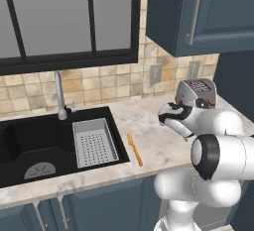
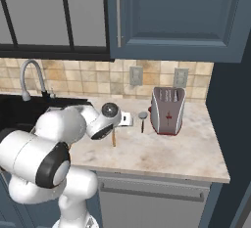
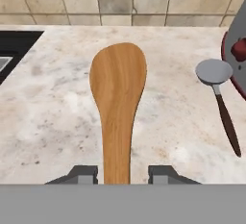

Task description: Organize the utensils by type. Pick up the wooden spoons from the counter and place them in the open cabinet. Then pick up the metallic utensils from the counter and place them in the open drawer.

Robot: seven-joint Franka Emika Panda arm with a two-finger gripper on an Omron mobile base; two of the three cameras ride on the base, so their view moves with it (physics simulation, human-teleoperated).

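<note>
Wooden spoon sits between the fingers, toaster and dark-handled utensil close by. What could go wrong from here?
1. The fingers flank the wooden spoon high on its handle, with the broad bowl just ahead; it may pivot or slip when lifted.
2. The dark-handled utensil lies just beside the spoon, near the toaster; a sideways swing could knock either.
3. The cabinet door looks closed here, so placing the spoon inside might be blocked.

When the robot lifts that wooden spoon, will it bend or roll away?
Probably neither. The wooden spoon looks like solid, stiff wood, so it shouldn't flop. Its flat wide bowl likely stops rolling. With the gripper at the handle, it may tip bowl-down.
</note>
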